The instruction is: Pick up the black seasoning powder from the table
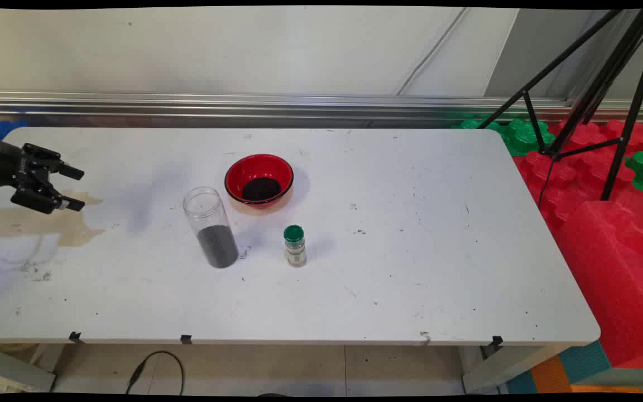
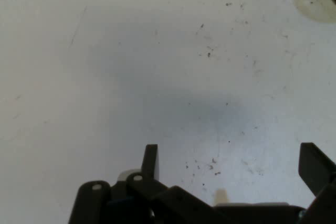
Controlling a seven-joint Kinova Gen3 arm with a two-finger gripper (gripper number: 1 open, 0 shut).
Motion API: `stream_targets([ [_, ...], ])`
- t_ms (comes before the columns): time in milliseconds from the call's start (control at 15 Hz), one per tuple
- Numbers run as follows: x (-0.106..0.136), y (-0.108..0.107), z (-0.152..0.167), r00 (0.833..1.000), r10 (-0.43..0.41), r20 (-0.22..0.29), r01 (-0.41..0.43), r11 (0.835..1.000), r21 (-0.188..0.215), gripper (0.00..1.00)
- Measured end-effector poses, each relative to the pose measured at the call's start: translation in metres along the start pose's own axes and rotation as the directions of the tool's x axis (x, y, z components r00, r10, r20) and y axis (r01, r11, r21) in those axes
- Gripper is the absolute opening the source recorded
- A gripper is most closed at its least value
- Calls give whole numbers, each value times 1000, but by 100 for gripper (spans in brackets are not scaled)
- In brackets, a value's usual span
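Main view: my claw (image 1: 77, 188) hangs at the table's (image 1: 411, 268) left edge, fingers spread, nothing in it, pointing right over a tan stain (image 1: 37, 223). Nearest thing is the clear jar (image 1: 210, 227) w/ dark grains in its bottom, well apart from me. Red bowl (image 1: 259, 180) w/ dark contents sits just behind it; green-capped spice bottle (image 1: 294, 245) to the jar's right.

Hand view: my fingers (image 2: 150, 161) wide apart over bare scuffed tabletop (image 2: 157, 66), gripping nothing.

Glossy red bowl (image 1: 259, 180), clear jar (image 1: 211, 226) probably plastic; matt white table (image 1: 411, 268), scuffed, stained.
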Motion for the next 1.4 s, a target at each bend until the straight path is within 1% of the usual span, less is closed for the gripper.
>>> stream_targets([
  [333,4,1,6,998,61,-3,-61,998,-29,100],
  [533,8,3,13,992,124,-20,-125,990,-59,100],
  [733,12,6,19,985,167,-39,-170,982,-84,100],
  [1000,21,11,33,967,237,-88,-247,960,-132,100],
  [1133,24,13,39,961,254,-112,-269,952,-149,100],
  [1400,33,17,57,941,285,-184,-318,928,-191,100],
])
